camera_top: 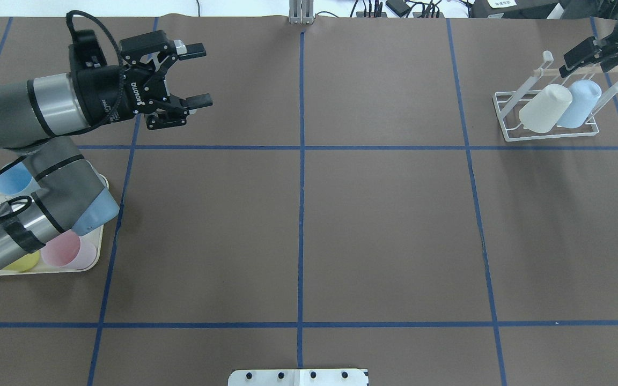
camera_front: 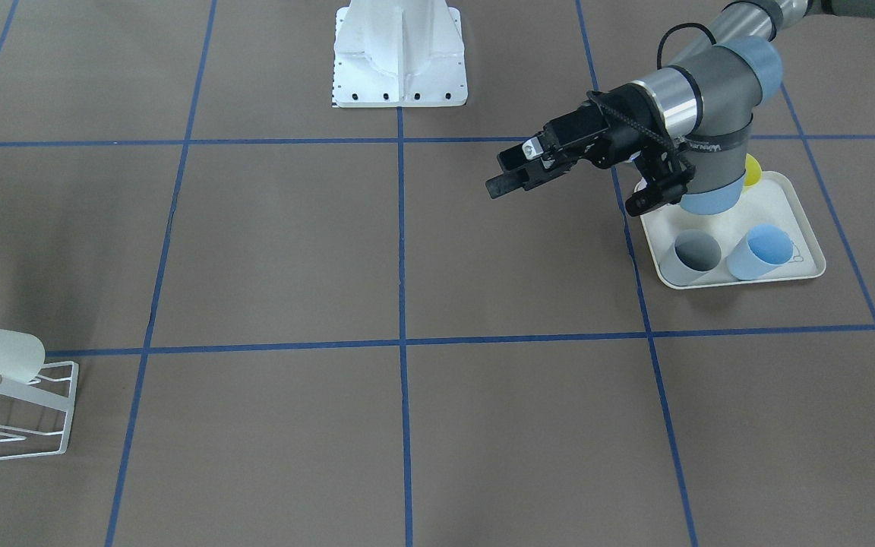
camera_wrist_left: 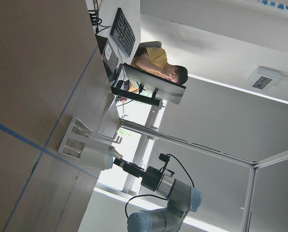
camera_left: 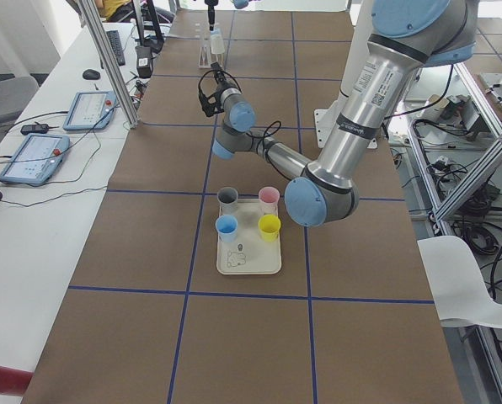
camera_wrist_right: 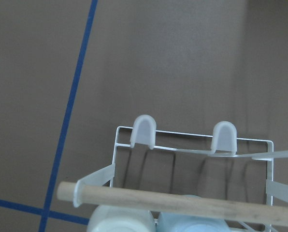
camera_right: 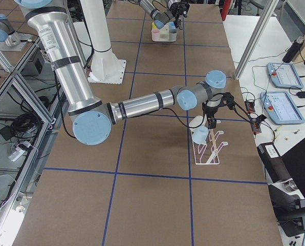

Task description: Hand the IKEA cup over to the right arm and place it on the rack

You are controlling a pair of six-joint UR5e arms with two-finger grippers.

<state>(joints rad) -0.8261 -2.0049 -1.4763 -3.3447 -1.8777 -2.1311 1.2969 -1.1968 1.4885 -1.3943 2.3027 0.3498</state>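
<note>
Wooden dowel (camera_wrist_right: 173, 203) of rack (camera_wrist_right: 144, 131) sits right under right tool (camera_top: 582, 53); that tool is wide open. Cream cup (camera_top: 545, 109) and pale blue cup (camera_top: 580, 104) hang side by side on rack, just below right tool. Left tool (camera_top: 199, 75) well apart from rack, across counter (camera_top: 384, 225), jaws spread wide, nothing between them. Behind left tool, under its arm: tray (camera_front: 779, 197) with grey cup (camera_front: 696, 254), blue cup (camera_front: 764, 251), pink cup (camera_top: 65, 249), yellow cup (camera_front: 751, 171).
</note>
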